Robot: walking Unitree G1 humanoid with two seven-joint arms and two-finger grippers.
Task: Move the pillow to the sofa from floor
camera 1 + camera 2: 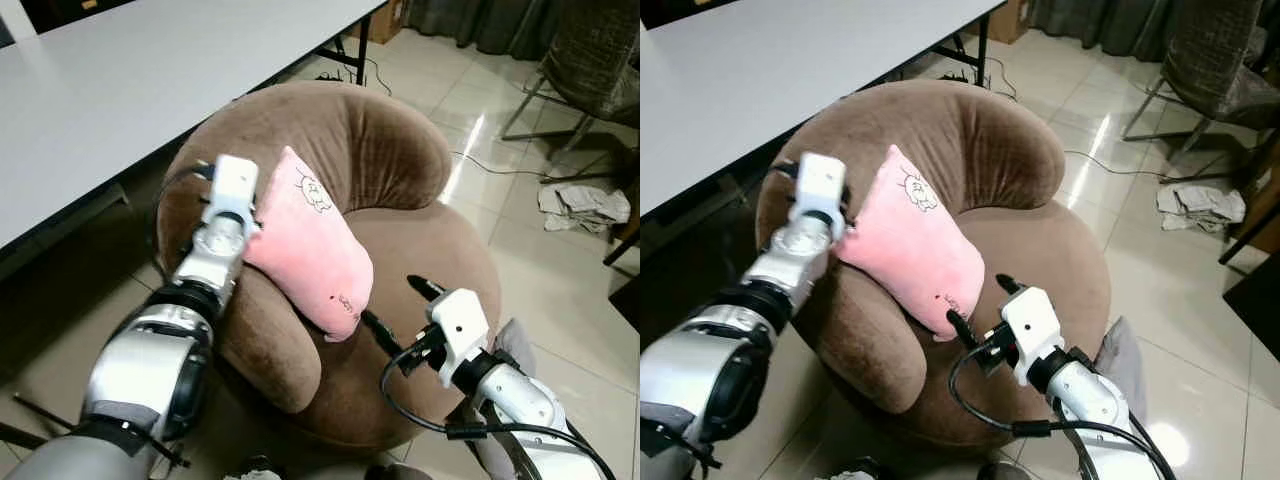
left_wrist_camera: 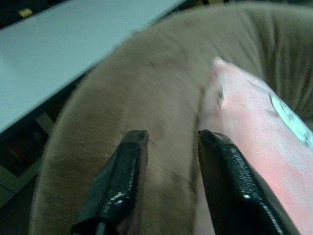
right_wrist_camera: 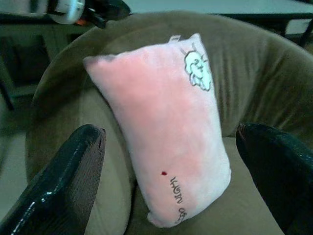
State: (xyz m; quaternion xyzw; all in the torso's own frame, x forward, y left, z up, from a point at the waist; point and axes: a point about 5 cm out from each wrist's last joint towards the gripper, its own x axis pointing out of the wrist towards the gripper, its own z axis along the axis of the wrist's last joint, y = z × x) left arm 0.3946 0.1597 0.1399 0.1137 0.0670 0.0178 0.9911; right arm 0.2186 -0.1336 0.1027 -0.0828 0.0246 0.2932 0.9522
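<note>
Up in the left eye view, a round brown sofa (image 1: 400, 250) takes the centre of the frame, and the pink pillow (image 1: 305, 245) lies tilted on its left armrest and seat, one corner up against the backrest, the other end hanging low toward the seat. The left gripper (image 1: 232, 185) sits at centre left, hard against the pillow's left edge; its fingers are hidden behind the wrist block here. The right gripper (image 1: 400, 305) is at lower centre right, its fingers spread, one tip just under the pillow's low end, the other out over the seat. A white table (image 1: 120, 80) fills the upper left. Crumpled cloth (image 1: 582, 205) lies on the tile floor (image 1: 540, 280) at right, near a chair (image 1: 590, 60) in the upper right corner.

Over in the right eye view, the same layout sits shifted leftward, with the pillow (image 1: 910, 240) leaning on the armrest.

Next, the left wrist view shows both fingers (image 2: 120, 171) parted over the brown armrest, the pillow (image 2: 259, 147) touching the finger at centre right.

Last, the right wrist view has the pillow (image 3: 161, 127) at centre, a white patch near its top, lettering near its bottom, between the wide-apart fingers (image 3: 68, 181) and touching neither.
</note>
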